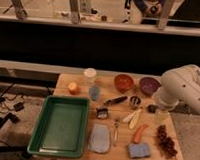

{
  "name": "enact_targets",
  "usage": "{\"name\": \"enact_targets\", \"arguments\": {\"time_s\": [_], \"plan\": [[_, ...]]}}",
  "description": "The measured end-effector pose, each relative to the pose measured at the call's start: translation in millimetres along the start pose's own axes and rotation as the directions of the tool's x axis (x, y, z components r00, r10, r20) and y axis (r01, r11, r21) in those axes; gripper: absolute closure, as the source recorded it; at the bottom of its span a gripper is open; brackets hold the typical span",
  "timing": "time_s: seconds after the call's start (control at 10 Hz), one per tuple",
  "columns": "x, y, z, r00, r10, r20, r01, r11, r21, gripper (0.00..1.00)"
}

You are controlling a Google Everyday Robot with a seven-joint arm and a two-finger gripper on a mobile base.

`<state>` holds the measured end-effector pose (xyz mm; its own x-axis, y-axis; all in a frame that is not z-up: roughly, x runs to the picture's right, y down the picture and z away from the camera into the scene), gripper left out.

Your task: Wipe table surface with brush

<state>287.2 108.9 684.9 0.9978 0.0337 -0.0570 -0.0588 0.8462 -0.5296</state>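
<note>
The brush (116, 100) is lying on the counter (106, 85) near the middle of the frame, its long axis slanting from lower left to upper right. My fingers (152, 108) are hanging at the counter's right side, spread wide and holding nothing, so the brush is sitting to their left (a small metal cup (135, 101) is standing between us). I am judging the reach as leftward, with the fingers turning to cross that slant.

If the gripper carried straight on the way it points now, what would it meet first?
Most likely the table surface: the gripper hangs under the white arm at the table's right side, pointing down, right of the metal cup. Depth is unclear.
</note>
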Motion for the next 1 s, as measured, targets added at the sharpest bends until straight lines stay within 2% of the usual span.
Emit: {"name": "enact_targets", "arguments": {"time_s": [0.4, 0.7, 1.0], "plan": [[-14, -10, 2, 0.999, -0.038, 0.022, 0.038, 0.999, 0.016, 0.2], [-43, -29, 8, 0.993, -0.084, 0.084, 0.081, 0.996, 0.04, 0.2], [-70, -52, 24, 0.982, -0.123, 0.146, 0.117, 0.992, 0.045, 0.2]]}}
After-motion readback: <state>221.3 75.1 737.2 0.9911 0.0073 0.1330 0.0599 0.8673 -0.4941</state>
